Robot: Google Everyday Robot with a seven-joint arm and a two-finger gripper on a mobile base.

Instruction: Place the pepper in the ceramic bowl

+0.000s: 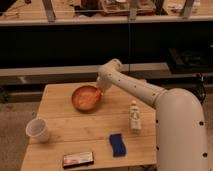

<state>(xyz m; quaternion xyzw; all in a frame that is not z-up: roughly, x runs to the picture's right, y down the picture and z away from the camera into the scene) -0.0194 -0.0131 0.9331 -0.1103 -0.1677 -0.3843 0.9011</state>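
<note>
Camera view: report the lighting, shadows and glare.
Camera view: warm, even light on the table; a dark band behind it; a faint sheen inside the ceramic bowl; the gripper at the bowl's right rim blends into its orange, so the pepper cannot be told apart.

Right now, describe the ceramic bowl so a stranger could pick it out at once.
On the wooden table, look at the far half. The ceramic bowl sits there, with the arm's tool at its rim. It is the only round, glossy orange-brown dish; the white cup nearer the front edge is smaller.
</note>
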